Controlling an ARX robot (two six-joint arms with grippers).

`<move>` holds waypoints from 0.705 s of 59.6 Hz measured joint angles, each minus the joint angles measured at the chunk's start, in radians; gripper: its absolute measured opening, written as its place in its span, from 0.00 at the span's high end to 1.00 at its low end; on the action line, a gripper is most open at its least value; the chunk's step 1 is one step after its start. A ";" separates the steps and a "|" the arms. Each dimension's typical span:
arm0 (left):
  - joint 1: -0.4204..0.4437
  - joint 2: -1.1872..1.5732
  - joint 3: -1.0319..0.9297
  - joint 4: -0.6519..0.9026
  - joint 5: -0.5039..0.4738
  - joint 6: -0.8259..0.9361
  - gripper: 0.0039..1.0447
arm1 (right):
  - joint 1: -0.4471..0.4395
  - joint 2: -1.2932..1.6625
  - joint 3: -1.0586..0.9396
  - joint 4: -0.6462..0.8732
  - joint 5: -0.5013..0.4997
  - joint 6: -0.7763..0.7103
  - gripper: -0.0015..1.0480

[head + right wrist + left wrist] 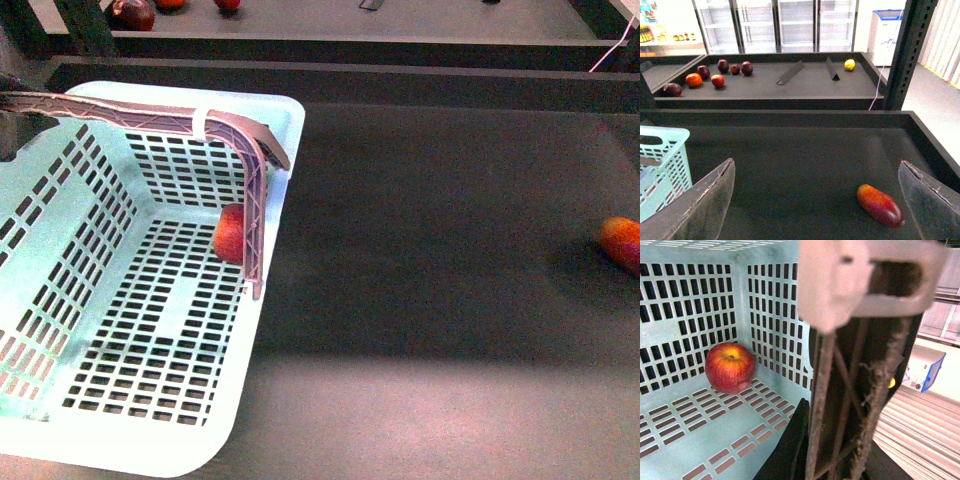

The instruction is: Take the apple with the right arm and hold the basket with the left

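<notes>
The pale turquoise basket (130,330) stands at the left of the dark table, its grey-brown handle (190,122) raised. The red apple (230,233) lies inside it against the right wall, partly hidden by the handle; it shows whole in the left wrist view (730,367). My left gripper (840,460) is shut on the basket's handle (840,405). My right gripper (815,210) is open and empty, its clear fingers (705,205) spread above the table; the basket's corner (662,160) lies beside them. Only my left gripper shows in the front view.
An elongated orange-red fruit (622,243) lies at the table's right edge, between my right fingers in the wrist view (880,205). A rear shelf (765,82) holds dark and red fruits (715,80), a yellow fruit (849,64) and two dividers. A black post (905,55) stands at the right.
</notes>
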 joint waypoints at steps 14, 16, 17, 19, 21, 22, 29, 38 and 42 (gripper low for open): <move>-0.003 -0.116 -0.043 -0.062 0.003 -0.023 0.50 | 0.000 0.000 0.000 0.000 0.000 0.000 0.09; -0.007 -0.153 -0.052 -0.081 -0.010 -0.029 0.43 | 0.000 0.000 0.000 0.000 0.000 0.000 0.09; -0.009 -0.162 -0.055 -0.087 -0.014 -0.032 0.42 | 0.000 0.000 0.000 0.000 0.000 0.000 0.09; -0.017 -0.203 -0.067 -0.108 -0.032 -0.040 0.35 | 0.000 0.000 0.000 0.000 0.000 0.000 0.09; -0.024 -0.234 -0.079 -0.122 -0.046 -0.047 0.30 | 0.000 0.000 0.000 0.000 0.000 0.000 0.09; -0.030 -0.255 -0.086 -0.135 -0.055 -0.047 0.26 | 0.000 0.000 0.000 0.000 0.000 0.000 0.09; -0.077 -0.376 -0.125 -0.196 -0.122 -0.057 0.08 | 0.000 0.000 0.000 0.000 0.000 0.000 0.09; -0.137 -0.489 -0.140 -0.256 -0.174 -0.061 0.06 | 0.000 0.000 0.000 0.000 0.000 0.000 0.09; -0.138 -0.488 -0.148 -0.235 -0.190 -0.039 0.07 | 0.000 0.000 0.000 0.000 0.000 0.000 0.09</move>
